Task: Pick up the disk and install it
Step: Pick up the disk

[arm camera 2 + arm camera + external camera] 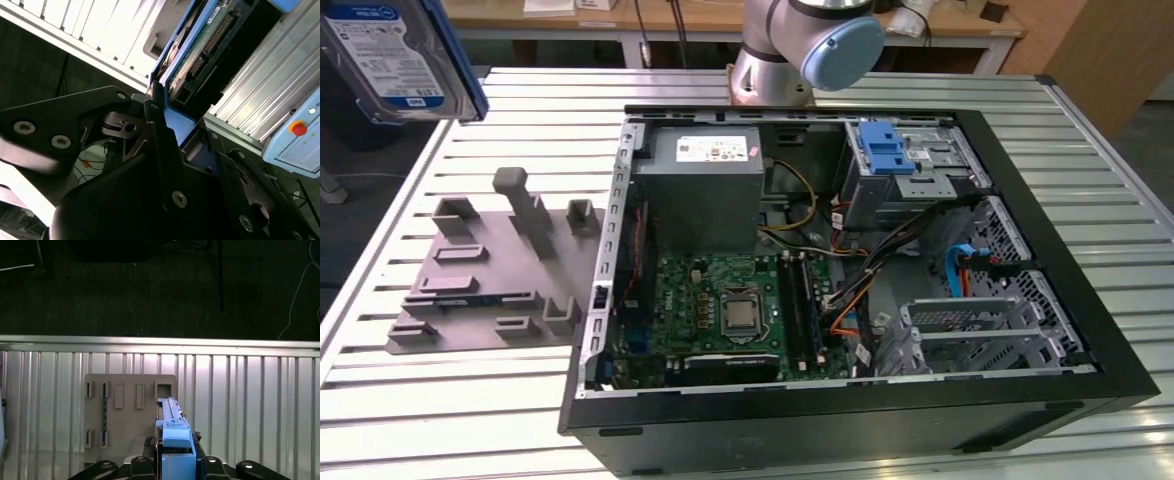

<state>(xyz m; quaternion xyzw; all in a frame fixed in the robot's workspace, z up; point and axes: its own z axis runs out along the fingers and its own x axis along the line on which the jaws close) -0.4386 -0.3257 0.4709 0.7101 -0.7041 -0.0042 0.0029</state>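
My black gripper (176, 461) clamps the blue-bracketed silver metal disk (390, 52) high, probably to clear the grey slotted holder plate (480, 258).

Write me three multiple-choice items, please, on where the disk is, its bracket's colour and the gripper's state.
1. Where is the disk?
A. Inside the computer case
B. Held in the air
C. Flat on the fixture plate

2. What colour is the disk's bracket?
A. Red
B. Yellow
C. Blue

3. What state is the gripper in?
A. Shut on the disk
B. Open
C. Shut on a cable

Answers:
1 B: it hangs at the exterior view's upper left, apart from the computer case and fixture plate.
2 C: blue plastic edges it in both wrist views.
3 A: its fingers clamp the disk's edge.
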